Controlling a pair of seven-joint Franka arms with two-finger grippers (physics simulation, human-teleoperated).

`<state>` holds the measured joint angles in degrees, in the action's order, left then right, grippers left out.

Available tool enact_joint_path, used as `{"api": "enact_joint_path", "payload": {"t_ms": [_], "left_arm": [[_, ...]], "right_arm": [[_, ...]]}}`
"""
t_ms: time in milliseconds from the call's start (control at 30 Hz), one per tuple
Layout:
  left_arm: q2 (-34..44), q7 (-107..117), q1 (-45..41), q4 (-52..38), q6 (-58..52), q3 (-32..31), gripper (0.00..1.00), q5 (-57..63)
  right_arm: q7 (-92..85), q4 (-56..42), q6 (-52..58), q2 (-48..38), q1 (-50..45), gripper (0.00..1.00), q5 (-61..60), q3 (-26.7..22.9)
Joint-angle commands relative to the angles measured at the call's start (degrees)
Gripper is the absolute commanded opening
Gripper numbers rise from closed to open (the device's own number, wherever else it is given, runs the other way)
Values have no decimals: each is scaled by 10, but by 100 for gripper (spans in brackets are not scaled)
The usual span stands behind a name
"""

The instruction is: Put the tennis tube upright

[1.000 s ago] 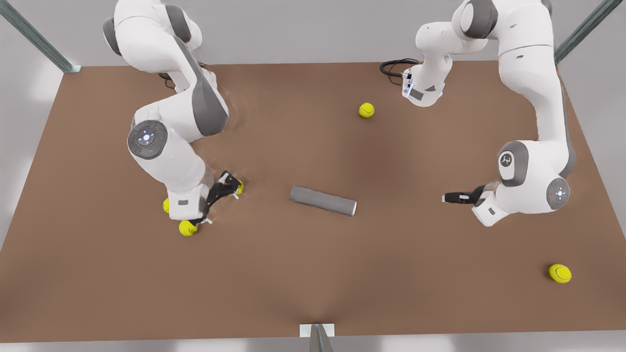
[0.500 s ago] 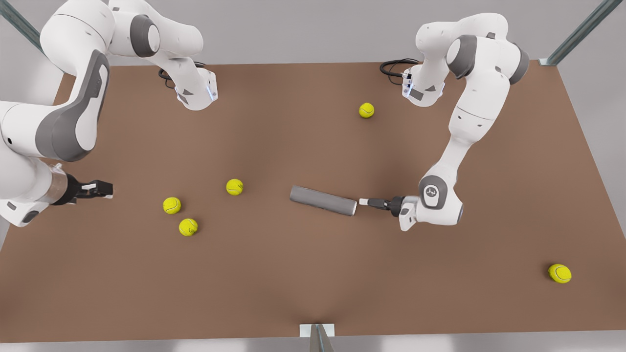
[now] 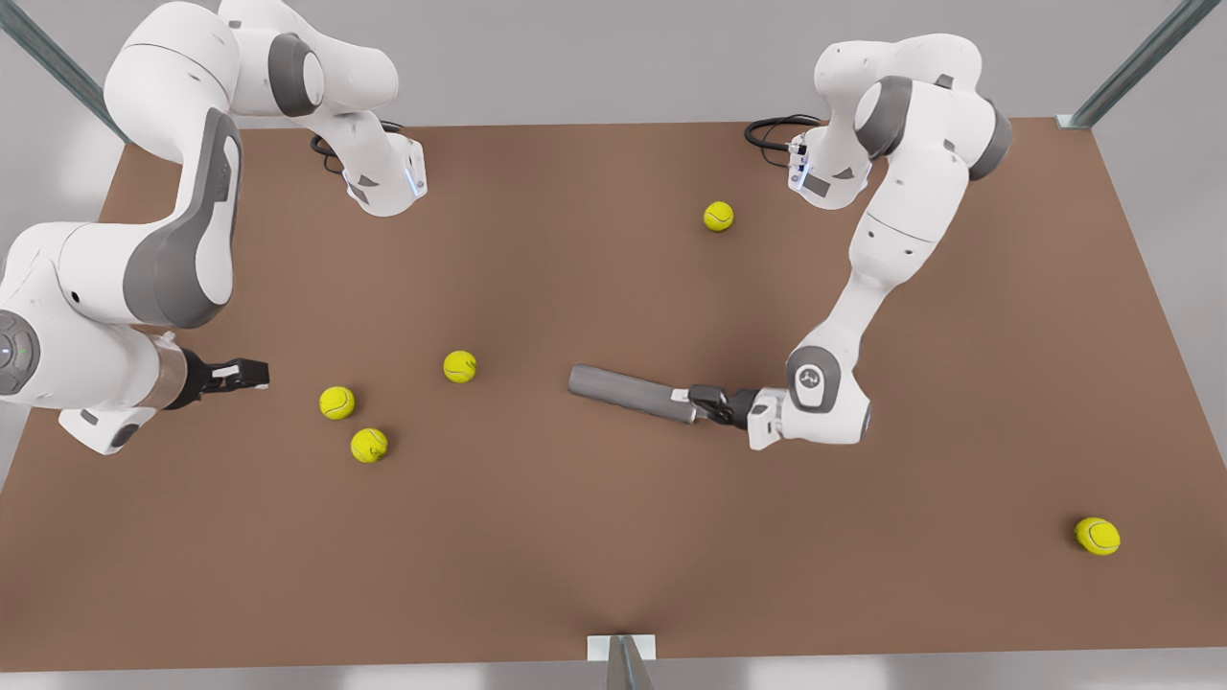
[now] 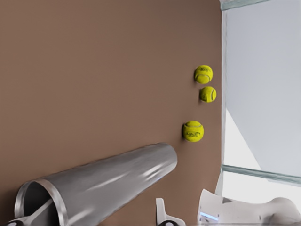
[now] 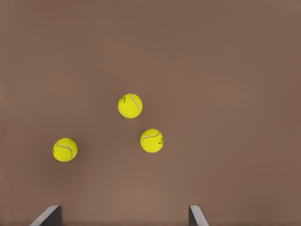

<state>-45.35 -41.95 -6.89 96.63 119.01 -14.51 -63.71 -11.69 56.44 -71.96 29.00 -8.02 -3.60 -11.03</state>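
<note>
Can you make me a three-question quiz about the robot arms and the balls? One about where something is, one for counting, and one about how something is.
1. Where is the left gripper?
A. at the tennis tube's hollow end
B. at the table's far edge
C. high in the air

2. How many tennis balls are on the table?
A. three
B. five
C. seven

3. How is the tennis tube?
A. standing upright
B. lying on its side
C. hanging from a gripper

Answers:
1 A: the left wrist view shows one finger inside the open end.
2 B: the front view shows five.
3 B: it lies flat on the table.
The right gripper waits, open, near three of the balls.
</note>
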Motion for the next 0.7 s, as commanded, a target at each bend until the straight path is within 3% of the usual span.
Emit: {"api": "enact_joint_path", "payload": {"t_ms": [0, 167, 233, 367, 533, 600, 667], "left_arm": [[-3, -83, -2, 1, 2, 0, 100, -4], [-10, -84, -6, 1, 3, 1, 100, -3], [-12, -84, -6, 1, 3, 1, 92, -2], [-13, -83, -6, 4, 3, 2, 66, -1], [-12, -67, -6, 4, 1, 3, 59, 1], [-12, -67, -6, 3, 0, 3, 48, 1], [-11, -61, -5, 3, -1, 4, 43, 1]], "right_arm": [[20, 0, 2, -1, 0, 100, -4, 0], [20, 0, 2, -1, 1, 100, -4, 0], [21, 0, 2, -2, 1, 100, -4, 0], [21, 0, 3, -2, 1, 100, -4, 0], [21, 0, 3, -2, 1, 100, -4, 0], [21, 0, 3, -2, 1, 100, -4, 0], [21, 0, 3, -2, 1, 100, -4, 0]]}}
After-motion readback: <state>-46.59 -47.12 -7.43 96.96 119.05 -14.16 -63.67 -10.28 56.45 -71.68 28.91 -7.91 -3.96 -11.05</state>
